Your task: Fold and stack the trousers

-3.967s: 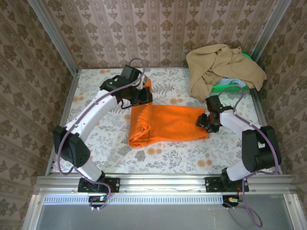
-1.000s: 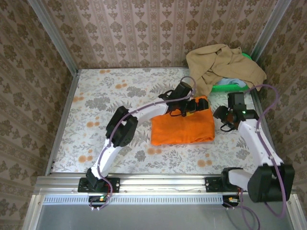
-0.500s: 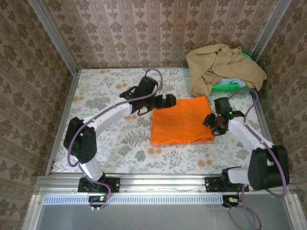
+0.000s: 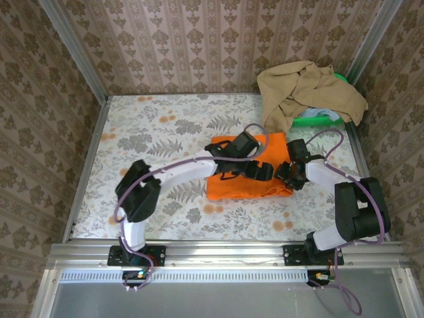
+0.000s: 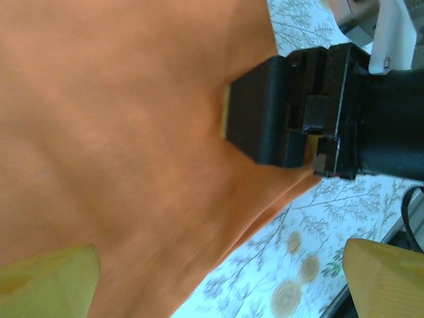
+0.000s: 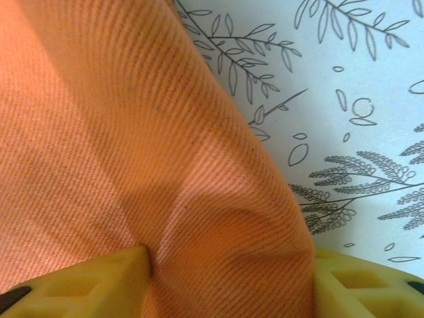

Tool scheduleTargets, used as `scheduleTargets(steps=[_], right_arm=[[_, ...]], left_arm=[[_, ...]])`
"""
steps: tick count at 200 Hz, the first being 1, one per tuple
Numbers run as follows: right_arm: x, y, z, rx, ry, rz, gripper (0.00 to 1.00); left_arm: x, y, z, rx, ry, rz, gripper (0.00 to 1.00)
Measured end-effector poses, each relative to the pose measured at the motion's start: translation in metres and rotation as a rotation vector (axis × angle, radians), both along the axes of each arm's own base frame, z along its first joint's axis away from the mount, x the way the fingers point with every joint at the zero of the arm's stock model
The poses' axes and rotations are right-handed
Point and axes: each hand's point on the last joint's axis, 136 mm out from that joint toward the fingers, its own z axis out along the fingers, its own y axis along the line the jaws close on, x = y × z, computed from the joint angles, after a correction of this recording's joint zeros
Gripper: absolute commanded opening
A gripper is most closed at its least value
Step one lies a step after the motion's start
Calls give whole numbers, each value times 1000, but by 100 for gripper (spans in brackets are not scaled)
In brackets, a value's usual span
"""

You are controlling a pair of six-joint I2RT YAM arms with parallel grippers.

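Note:
The orange trousers [image 4: 228, 187] lie folded into a rectangle on the table's right half. My left arm reaches across them, and my left gripper [image 4: 260, 172] hovers open over their right part. In the left wrist view its yellow fingertips [image 5: 46, 281] stand wide apart above flat orange cloth [image 5: 119, 132]. My right gripper [image 4: 286, 173] sits at the trousers' right edge. Seen from the right wrist, a raised fold of the trousers [image 6: 132, 132] is pinched between its yellow fingers [image 6: 86, 285]. The two grippers are close together over the cloth.
A tan garment [image 4: 305, 89] is heaped over a green basket [image 4: 311, 120] at the back right corner. The floral tablecloth [image 4: 152, 132] is bare on the left half. Patterned walls and metal rails enclose the table.
My left gripper has swung from the trousers' far left edge to their right part, beside the right gripper. My right gripper is back at the right edge's fold.

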Motion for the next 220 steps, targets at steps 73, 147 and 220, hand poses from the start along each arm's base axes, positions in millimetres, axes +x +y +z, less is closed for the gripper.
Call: scheduleTargets(steps=[73, 147, 220], right_arm=[[-2, 3, 24, 15, -57, 10, 59], [5, 8, 59, 41, -139, 27, 59], [0, 8, 87, 42, -192, 50, 61]], left_arm=[[30, 19, -65, -60, 92, 194, 90], [76, 129, -64, -204, 74, 544, 88], [108, 233, -63, -227, 42, 829, 88]])
